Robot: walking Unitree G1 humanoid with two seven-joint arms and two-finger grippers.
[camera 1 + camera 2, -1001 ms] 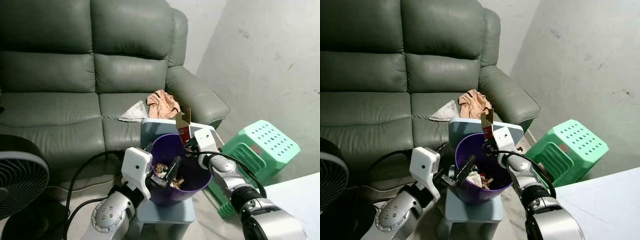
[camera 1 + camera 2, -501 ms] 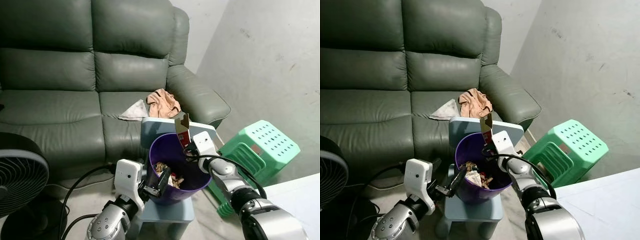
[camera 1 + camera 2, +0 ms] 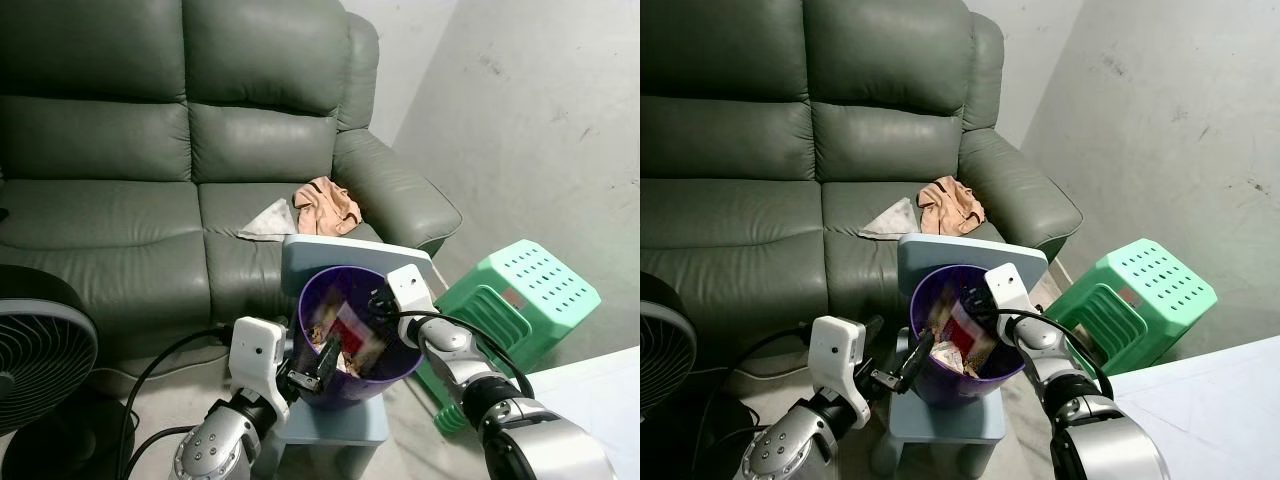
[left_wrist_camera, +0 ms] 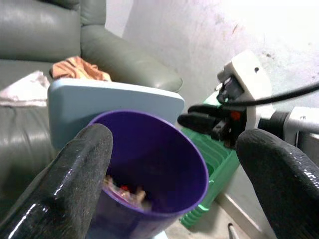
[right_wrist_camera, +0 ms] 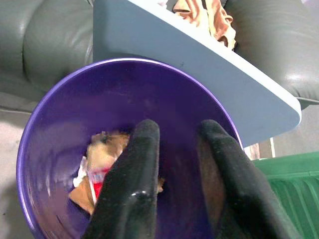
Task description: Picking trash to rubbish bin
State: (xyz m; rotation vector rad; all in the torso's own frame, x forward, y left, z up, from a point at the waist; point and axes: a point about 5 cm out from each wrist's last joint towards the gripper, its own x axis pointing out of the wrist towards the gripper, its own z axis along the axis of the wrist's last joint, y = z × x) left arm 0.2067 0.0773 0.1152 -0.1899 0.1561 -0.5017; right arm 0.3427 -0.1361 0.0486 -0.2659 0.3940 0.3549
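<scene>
A purple rubbish bin [image 3: 398, 366] stands on a small light-blue chair [image 3: 340, 420] in front of the sofa. Inside it lie several scraps, and a red and white packet [image 3: 352, 333] is still falling into it. My right gripper [image 3: 378, 300] hovers just over the bin's far right rim, open, with nothing between its fingers [image 5: 130, 189]. My left gripper [image 3: 322, 368] is low at the bin's near left side, just outside the rim, its fingers [image 4: 75, 174] spread wide open and empty.
The chair's backrest [image 3: 355, 262] rises behind the bin. A grey-green sofa [image 3: 150, 200] holds a peach cloth [image 3: 325, 205] and a white tissue [image 3: 268, 220]. A green plastic stool [image 3: 520, 290] lies tipped at the right, a fan [image 3: 40, 360] stands at the left, and a black cable [image 3: 170, 345] crosses the floor.
The packet held upright above the rim by my right gripper has left its fingers and is falling into the bin. My left gripper pulled back out of the bin and lower.
</scene>
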